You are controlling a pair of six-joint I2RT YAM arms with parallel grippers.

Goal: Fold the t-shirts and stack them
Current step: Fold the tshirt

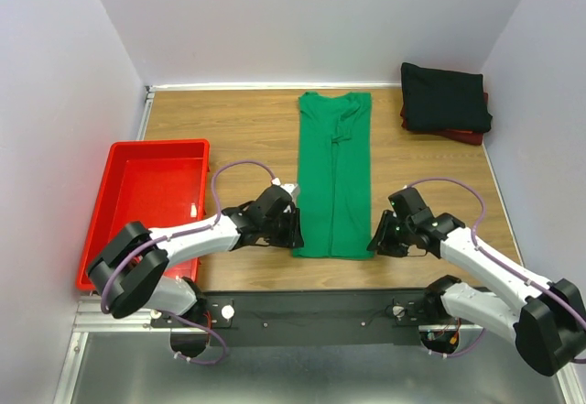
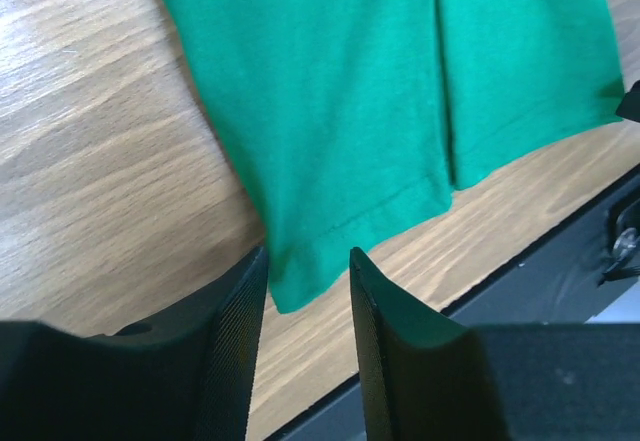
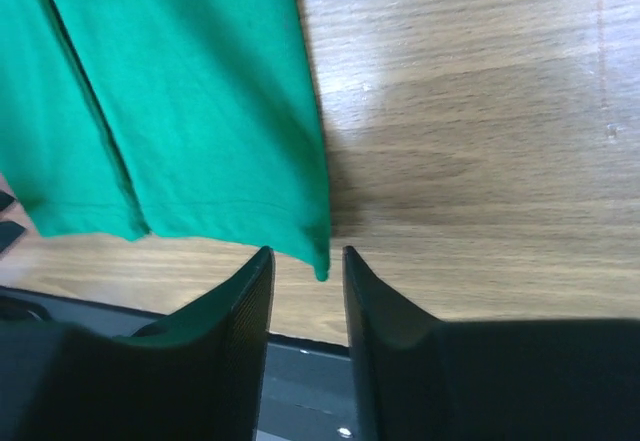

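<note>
My left pincer (image 2: pixel 308 254) and right pincer (image 3: pixel 306 252) gape at the green t-shirt's (image 1: pixel 334 175) 2 near hem corners, pinching nothing. Limp, light cloth: I'd grab there.

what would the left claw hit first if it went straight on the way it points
The hem corner of the green t-shirt, lying right ahead of the left claw between its open fingers; how high it rides above the cloth is unclear.
</note>
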